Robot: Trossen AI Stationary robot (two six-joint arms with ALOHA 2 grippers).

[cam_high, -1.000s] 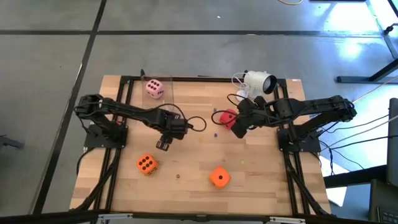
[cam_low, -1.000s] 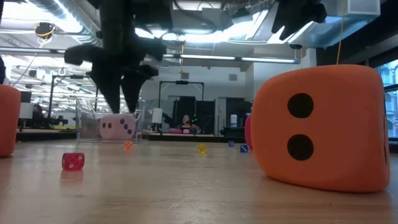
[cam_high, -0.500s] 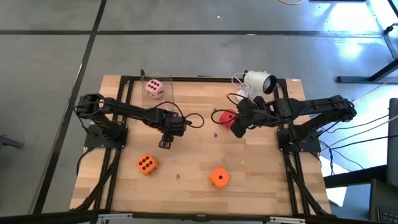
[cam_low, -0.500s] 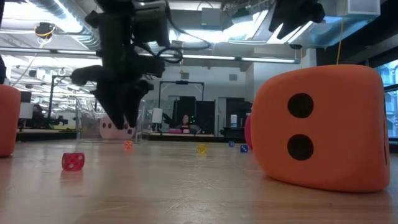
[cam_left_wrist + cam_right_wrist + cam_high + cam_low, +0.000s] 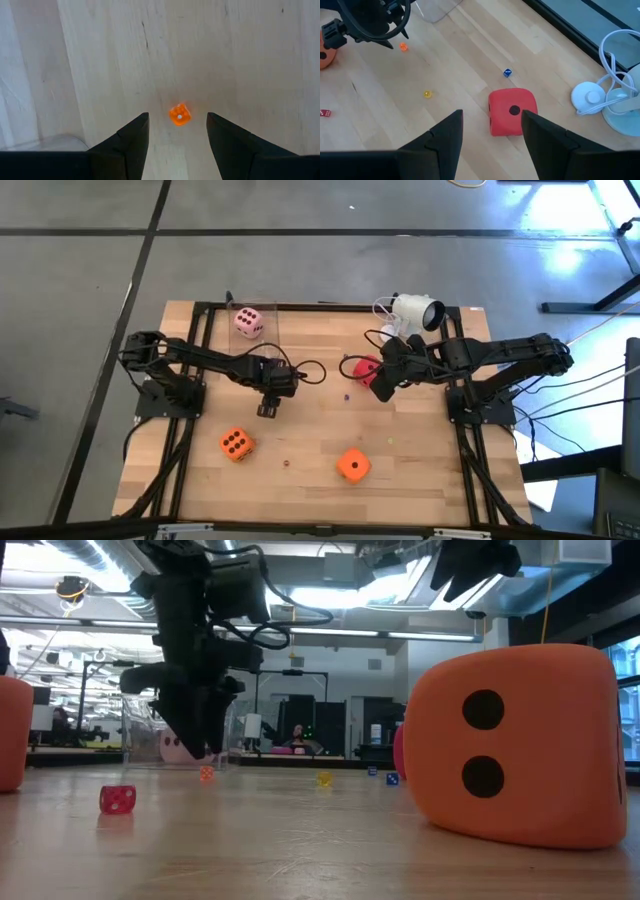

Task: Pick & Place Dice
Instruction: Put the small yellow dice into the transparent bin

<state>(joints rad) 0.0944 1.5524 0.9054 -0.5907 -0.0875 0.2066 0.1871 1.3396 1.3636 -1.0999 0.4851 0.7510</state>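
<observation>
- Left gripper (image 5: pixel 177 131): pointed down above the table, fingers apart, empty, tiny orange die (image 5: pixel 179 114) between them below.
- Right gripper (image 5: pixel 492 131): fingers apart, empty, over the red die (image 5: pixel 512 111).

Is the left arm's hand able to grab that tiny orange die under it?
Probably yes. The left hand is open above the tiny orange die, which lies alone on bare table, nothing in the way.
</observation>
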